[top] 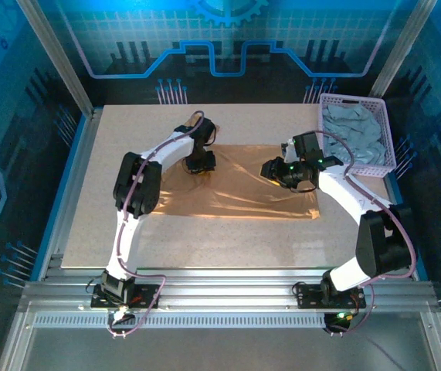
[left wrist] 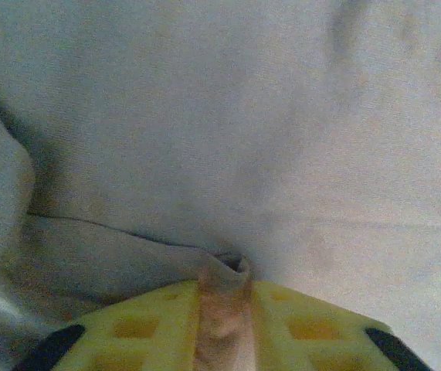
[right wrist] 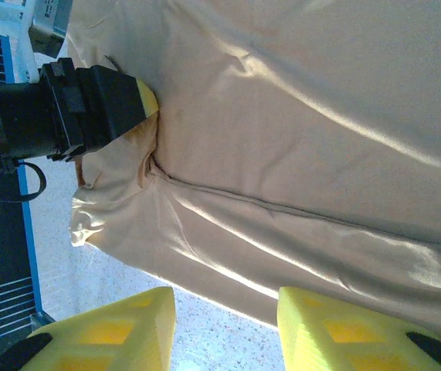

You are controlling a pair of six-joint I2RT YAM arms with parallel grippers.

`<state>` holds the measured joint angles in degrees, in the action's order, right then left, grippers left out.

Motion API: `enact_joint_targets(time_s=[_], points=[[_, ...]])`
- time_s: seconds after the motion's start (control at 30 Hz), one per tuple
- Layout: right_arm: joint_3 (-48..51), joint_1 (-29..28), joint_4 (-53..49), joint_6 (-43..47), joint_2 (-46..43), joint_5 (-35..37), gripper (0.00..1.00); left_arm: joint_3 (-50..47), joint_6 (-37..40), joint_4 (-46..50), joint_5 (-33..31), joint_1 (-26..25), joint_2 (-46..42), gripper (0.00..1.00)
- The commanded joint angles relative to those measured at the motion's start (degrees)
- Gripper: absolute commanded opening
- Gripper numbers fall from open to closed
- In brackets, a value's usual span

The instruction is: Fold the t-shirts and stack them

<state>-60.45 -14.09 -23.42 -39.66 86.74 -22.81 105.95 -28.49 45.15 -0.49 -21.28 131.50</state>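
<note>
the left gripper (left wrist: 224, 297) is clamped on a raised fold of the tan t-shirt (top: 243, 189), with the cloth bunched between its yellow fingers (left wrist: 313, 325). the right gripper (right wrist: 224, 325) holds its jaws apart with nothing pinched (below the gap lie the shirt's edge and the speckled table (top: 205, 247)). the tan t-shirt lies spread across the table's middle. at the far right corner a lavender basket (top: 350, 98) holds the grey-blue t-shirt (top: 351, 131).
</note>
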Motion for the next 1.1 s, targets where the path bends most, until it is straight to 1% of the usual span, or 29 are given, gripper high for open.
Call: enact_joint_targets(time_s=[0.0, 0.13, 0.33, 0.5, 0.67, 1.07], points=[[1.24, 0.54, -0.05, -0.85, -1.48, -0.96, 0.4, 1.71, 1.03, 0.99, -1.44, -0.34, 2.16, 0.16], [1.72, 0.53, -0.22, -0.74, -1.88, -0.83, 0.39, 1.63, 1.47, 0.67, -2.38, -1.33, 0.37, 0.04], [2.15, 0.51, 0.02, -0.85, -1.44, -0.99, 0.39, 0.83, 1.34, 1.88, -6.1, -2.45, -2.84, 0.0], [1.75, 0.54, 0.37, -0.88, -0.55, -1.38, 0.38, 0.05, 2.02, 2.12, -7.51, -3.04, -3.78, 0.0], [1.49, 0.55, 0.39, -0.86, -0.08, -1.56, 0.38, 0.55, 2.95, 2.84, -10.85, -4.16, -5.06, 0.0], [2.06, 0.15, 0.46, -1.17, 0.4, -0.97, 0.38, 0.4, 6.06, 1.88, -11.76, -6.58, -4.34, 0.0]])
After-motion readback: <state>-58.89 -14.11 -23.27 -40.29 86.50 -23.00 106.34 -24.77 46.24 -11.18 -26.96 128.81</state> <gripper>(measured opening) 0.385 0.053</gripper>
